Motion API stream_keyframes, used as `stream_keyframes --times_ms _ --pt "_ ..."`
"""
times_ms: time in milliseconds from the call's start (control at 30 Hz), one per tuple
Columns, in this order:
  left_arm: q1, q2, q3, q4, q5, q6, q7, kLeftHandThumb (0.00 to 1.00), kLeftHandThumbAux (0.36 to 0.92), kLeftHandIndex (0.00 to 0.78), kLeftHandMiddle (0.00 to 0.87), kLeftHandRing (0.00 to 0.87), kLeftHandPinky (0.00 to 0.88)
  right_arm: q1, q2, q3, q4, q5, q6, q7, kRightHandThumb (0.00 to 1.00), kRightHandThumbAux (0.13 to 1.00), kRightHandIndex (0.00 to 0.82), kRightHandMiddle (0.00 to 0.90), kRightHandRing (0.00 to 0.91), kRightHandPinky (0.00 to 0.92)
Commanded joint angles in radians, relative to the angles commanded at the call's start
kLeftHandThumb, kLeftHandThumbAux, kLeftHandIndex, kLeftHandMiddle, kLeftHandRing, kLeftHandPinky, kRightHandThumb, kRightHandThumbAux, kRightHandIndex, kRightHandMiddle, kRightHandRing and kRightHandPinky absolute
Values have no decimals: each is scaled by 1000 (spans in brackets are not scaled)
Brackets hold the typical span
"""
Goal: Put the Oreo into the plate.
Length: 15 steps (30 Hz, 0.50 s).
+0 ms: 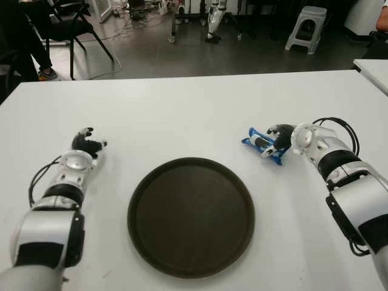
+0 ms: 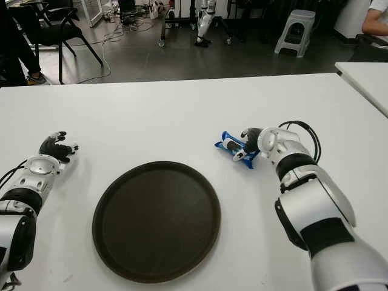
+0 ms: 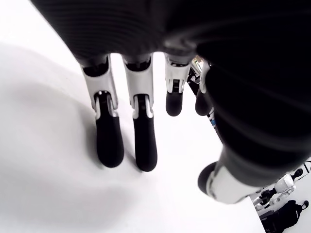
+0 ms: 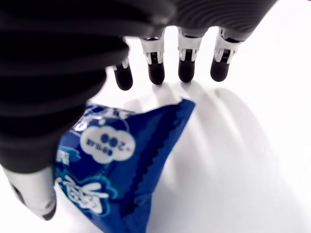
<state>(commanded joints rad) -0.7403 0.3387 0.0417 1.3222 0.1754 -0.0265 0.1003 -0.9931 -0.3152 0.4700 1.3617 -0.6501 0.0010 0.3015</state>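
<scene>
A big white table [image 1: 182, 115] fills the scene. In the middle of it, on the near side, lies a round dark plate [image 1: 191, 215] with nothing on it. To the right of the plate, and a little farther away, is the Oreo [image 1: 260, 144], a small pack in a blue wrapper with white writing. It lies on the table, not in the plate. The right hand [image 1: 280, 140] is at the pack, on its right side. In the right wrist view the blue pack [image 4: 121, 165] sits under the palm with the thumb beside it, while the four fingers [image 4: 187, 68] reach out past it and their dark tips do not press on the wrapper. So the hand is over the pack with its fingers loose, and it is not gripping it. The left hand [image 1: 86, 144] is on the far left, well away from the plate. Its fingers [image 3: 109, 141] hang out long and a little apart in the left wrist view, with nothing held in them. Beyond the far edge of the table is a dark floor with a black chair [image 1: 70, 27] at the left and a pale stool [image 1: 306, 27] at the right.
</scene>
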Motion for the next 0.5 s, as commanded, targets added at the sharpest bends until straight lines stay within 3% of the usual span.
stream_keyframes --times_ms 500 --pt "-3 1 -8 2 6 3 2 207 789 71 106 125 147 1 2 -1 2 2 -3 5 0 702 14 25 15 0"
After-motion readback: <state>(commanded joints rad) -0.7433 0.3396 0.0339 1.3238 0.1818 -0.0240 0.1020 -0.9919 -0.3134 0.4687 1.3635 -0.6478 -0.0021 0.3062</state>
